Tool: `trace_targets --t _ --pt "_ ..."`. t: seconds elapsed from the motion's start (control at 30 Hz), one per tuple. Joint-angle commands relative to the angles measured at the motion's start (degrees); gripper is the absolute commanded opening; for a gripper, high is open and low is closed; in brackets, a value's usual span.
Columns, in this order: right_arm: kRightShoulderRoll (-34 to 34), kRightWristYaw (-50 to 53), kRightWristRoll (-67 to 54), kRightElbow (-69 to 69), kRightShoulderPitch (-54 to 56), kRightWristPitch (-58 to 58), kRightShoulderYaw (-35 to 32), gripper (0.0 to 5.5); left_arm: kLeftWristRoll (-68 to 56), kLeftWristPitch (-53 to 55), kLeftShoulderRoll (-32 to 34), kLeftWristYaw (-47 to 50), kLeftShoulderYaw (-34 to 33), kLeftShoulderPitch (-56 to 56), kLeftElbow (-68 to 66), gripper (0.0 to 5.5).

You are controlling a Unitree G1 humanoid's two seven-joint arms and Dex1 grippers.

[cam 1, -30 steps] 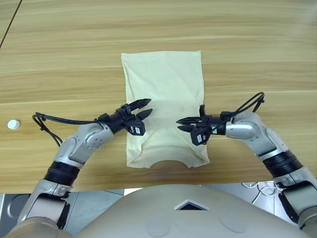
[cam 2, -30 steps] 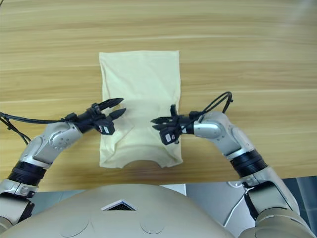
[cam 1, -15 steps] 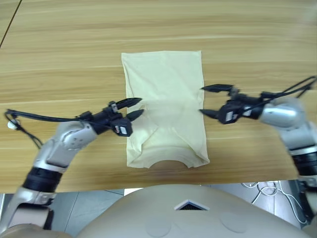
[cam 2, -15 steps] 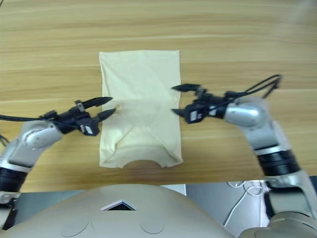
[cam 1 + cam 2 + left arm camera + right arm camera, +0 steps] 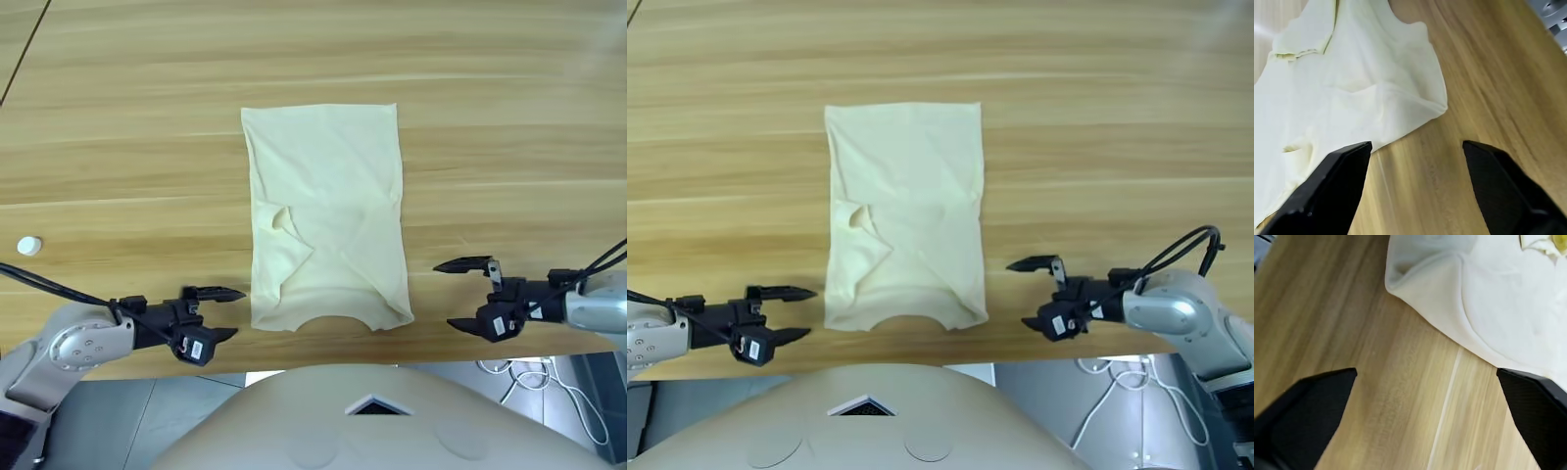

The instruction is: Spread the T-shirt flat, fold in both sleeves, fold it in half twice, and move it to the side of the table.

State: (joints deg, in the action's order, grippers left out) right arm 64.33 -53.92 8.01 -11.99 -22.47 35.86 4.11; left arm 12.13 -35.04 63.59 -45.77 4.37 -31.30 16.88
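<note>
**Sleeve flaps could slip open on the first half-fold**

At the far left of the head view a small white cap point(image 5: 28, 246) lies on the bench point(image 5: 509, 117). It is well apart from the work and unlikely to interfere.

At lower left the left pincer point(image 5: 238, 312) hovers with its fingers spread and holds nothing. It sits just beside the collar-end corner of the T-shirt point(image 5: 328, 176).

The T-shirt lies in the middle of the frame as a long rectangle with both sleeves turned in over the body. Its hem points to the top of the picture and its neckline to the bottom, close to the bench's near edge. The sleeve flap point(image 5: 282, 235) on its left side has a rumpled, raised corner.

At lower right the right pincer point(image 5: 443, 295) is likewise spread and empty, a little farther from its corner than the left one is.

The half-folds look to be the next step, and several things could spoil them:

- **Too few layers:** a pincer that catches only the top layer would leave the rest of the corner on the bench, so the sleeve underneath could fall open.
- **Raised flap:** the rumpled corner may catch or fold into a crease.
- **Uneven reach:** if the two arms close in unevenly, one corner would rise first and skew the fold.
- **Low approach:** a low pass near the bench edge could push the collar end into a bunch or drag it off the edge
</note>
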Motion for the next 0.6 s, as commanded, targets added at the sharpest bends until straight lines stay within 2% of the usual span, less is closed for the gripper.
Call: trace_targets --t 0.03,0.17,0.6 --pt "-0.7 -0.8 0.3 -1.7 0.3 0.8 2.8 5.28 -0.1 1.0 -1.0 -1.8 2.5 1.7 1.9 3.47" --pt "-2.5 -0.5 1.4 -2.8 1.4 0.2 5.7 5.28 1.6 2.4 -2.9 -2.2 4.7 4.7 2.4 3.47" --pt "-6.2 0.7 3.3 -2.8 5.0 -2.5 9.0 3.04 4.8 0.8 -3.1 -1.9 6.1 5.7 0.4 3.49"
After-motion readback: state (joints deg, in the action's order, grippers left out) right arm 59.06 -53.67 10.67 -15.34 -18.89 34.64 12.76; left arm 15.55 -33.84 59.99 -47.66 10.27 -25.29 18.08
